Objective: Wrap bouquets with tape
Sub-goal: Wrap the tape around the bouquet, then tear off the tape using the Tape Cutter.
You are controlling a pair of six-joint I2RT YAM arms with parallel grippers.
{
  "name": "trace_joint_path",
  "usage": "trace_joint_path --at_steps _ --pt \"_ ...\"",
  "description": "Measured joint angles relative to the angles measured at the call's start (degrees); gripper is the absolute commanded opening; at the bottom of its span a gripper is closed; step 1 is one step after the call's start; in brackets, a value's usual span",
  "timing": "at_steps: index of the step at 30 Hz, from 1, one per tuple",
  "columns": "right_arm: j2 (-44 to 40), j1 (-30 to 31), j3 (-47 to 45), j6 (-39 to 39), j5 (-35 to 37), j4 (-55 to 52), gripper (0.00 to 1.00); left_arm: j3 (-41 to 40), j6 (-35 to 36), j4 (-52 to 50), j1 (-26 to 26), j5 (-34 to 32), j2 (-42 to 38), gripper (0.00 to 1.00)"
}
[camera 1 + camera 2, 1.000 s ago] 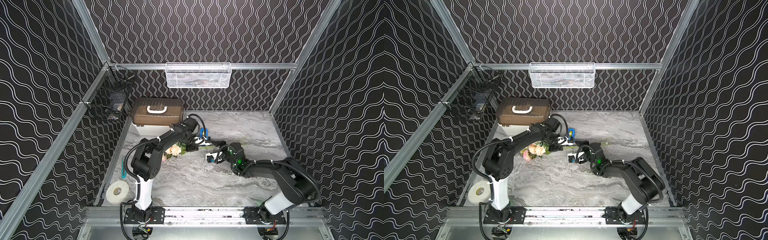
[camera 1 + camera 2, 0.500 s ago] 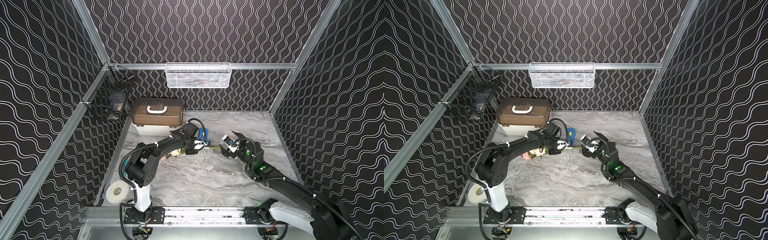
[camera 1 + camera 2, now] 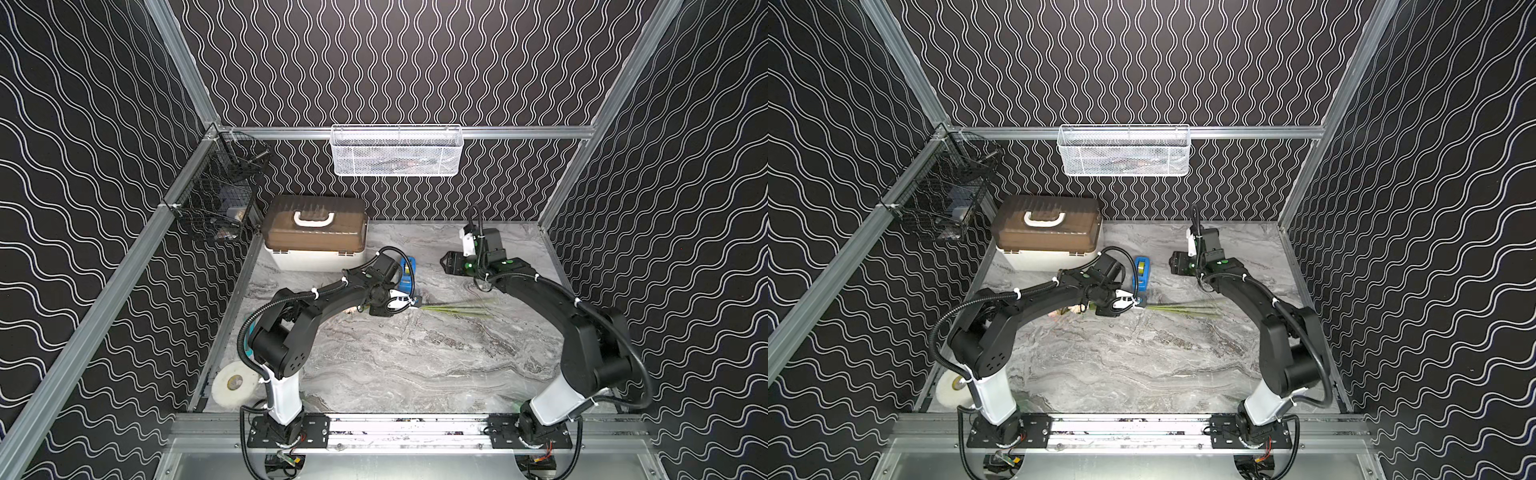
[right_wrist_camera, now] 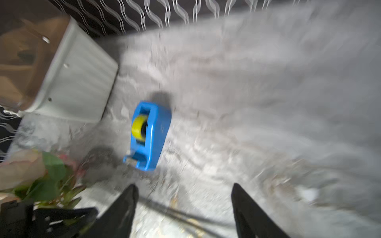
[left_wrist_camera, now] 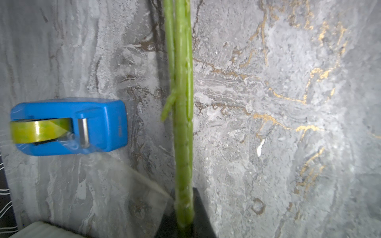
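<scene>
– Under the left arm, in both top views, the bouquet's (image 3: 457, 309) blooms are mostly hidden; only its stems show on the table (image 3: 415, 365). The right wrist view is smeared, though one pink bloom (image 4: 22, 169) shows at its edge.
– And the fingers?
– The left gripper (image 3: 411, 302) is clamped tight on the stems. The right gripper (image 4: 183, 187) has its fingers (image 4: 125, 206) spread well apart, holding nothing, aimed toward the tape (image 4: 150, 134).
– Where is the tape?
– Standing just beside the stems, a strip of it running to them.
– Counts?
– One bouquet, one tape, one white roll (image 3: 235, 382), one lidded box (image 3: 316, 237), two baskets: white mesh basket (image 3: 397, 151), black wire basket (image 3: 216, 199).
</scene>
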Motion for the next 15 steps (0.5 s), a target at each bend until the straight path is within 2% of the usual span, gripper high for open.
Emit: trace_joint_path --at_steps 3,8,15 --pt "3.72 -0.04 -0.76 5.64 -5.86 1.09 0.58 1.57 0.17 -1.6 -0.28 0.2 1.49 0.0" --pt "9.75 -0.02 -1.03 12.94 -14.4 6.32 0.55 2.93 0.37 -3.21 -0.42 0.22 2.91 0.0" --pt "16.63 1.88 -0.17 19.23 -20.96 13.09 0.51 4.04 0.39 -4.66 -0.42 0.22 3.65 0.0"
